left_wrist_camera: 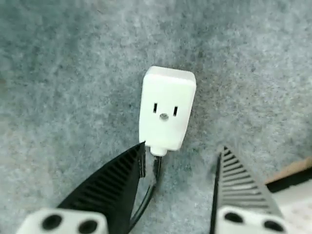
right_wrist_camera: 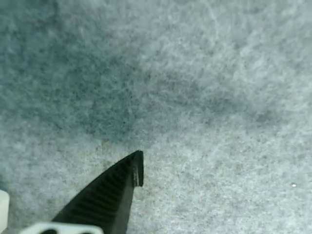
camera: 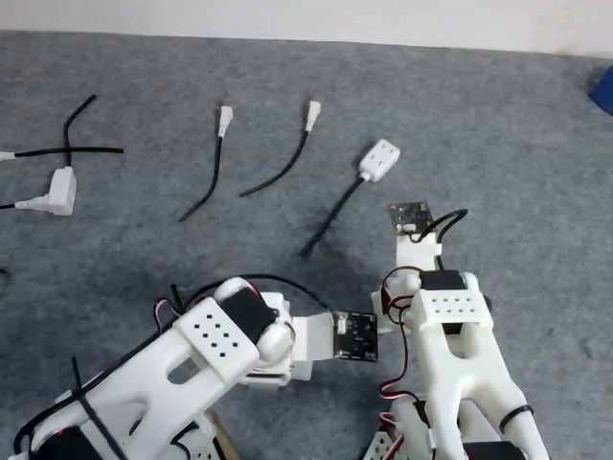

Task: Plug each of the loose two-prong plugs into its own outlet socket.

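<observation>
Lying just beyond left fingers: outlet socket

Outlet socket right of plug

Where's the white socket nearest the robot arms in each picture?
High view: the white socket lies right of centre in the upper half, and its black cord trails down-left.
Left wrist view: it sits in the centre of the picture, just beyond the open left pincer, with its slots facing up.
Right wrist view: grey carpet here.
Shared landmark: the black cord leaving the socket's end, on the grey carpet.
</observation>
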Available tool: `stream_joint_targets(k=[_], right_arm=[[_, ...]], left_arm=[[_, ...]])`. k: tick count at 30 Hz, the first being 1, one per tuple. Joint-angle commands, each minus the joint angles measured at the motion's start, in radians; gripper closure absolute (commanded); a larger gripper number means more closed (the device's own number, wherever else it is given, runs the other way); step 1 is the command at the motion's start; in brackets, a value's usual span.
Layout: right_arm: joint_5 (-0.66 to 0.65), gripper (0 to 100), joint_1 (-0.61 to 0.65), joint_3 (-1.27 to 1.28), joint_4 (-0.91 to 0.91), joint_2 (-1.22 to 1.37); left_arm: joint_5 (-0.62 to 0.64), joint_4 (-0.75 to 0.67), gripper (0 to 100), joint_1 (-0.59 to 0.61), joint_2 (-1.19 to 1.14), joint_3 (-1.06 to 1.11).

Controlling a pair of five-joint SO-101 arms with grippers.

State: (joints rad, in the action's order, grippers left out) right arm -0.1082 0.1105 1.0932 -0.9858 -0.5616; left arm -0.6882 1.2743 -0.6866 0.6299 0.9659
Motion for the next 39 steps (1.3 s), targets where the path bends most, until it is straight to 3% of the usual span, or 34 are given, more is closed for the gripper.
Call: stream_joint_targets(k=[1,13,19,25,33,39], right_arm=[[-0.012,43.0,0.007,-0.008,0.013,-0.022],[-0.012,43.0,0.007,-0.008,0.013,-0.024],[-0.012,43.0,0.007,-0.008,0.013,-0.024],[-0.012,43.0,0.007,-0.007,0.013,-0.024],[-0.012,43.0,0.007,-0.008,0.013,-0.022],[-0.012,43.0,0.007,-0.008,0.013,-0.022]], left_arm=[[-0.006,-0.094,78,0.007,0.016,0.031],[-0.028,-0.198,78,0.062,-0.013,0.102],[-0.041,-0.318,78,0.127,-0.257,0.054],[-0.104,-0.324,84,0.174,-0.473,-0.130],[-0.264,-0.032,96,0.323,-0.501,-0.475],[-0.322,0.068,100,0.415,-0.504,-0.584]])
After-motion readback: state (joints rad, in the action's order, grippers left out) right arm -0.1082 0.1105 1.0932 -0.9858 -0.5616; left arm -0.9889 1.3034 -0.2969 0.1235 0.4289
